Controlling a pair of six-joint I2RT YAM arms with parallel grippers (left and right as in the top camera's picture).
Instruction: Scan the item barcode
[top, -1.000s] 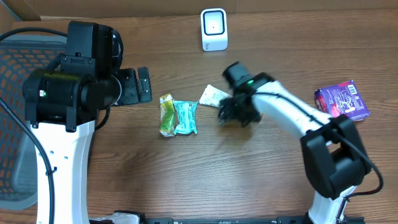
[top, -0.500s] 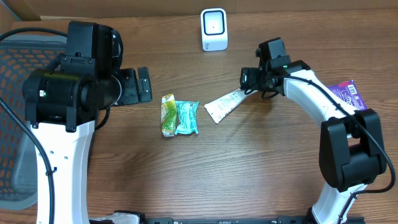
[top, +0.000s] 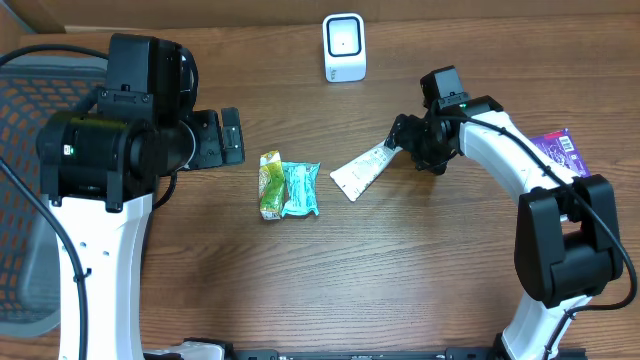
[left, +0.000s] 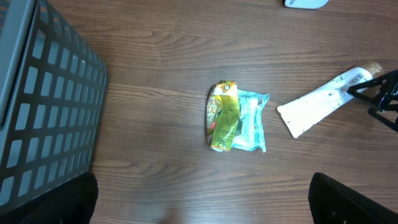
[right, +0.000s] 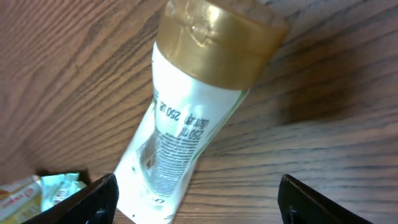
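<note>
At right wrist only: tube (right: 180, 124) text legible.

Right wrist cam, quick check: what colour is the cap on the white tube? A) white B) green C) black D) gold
D: the cap at the end of the tube is a shiny gold, clearly set off from the tube's white printed body.
</note>
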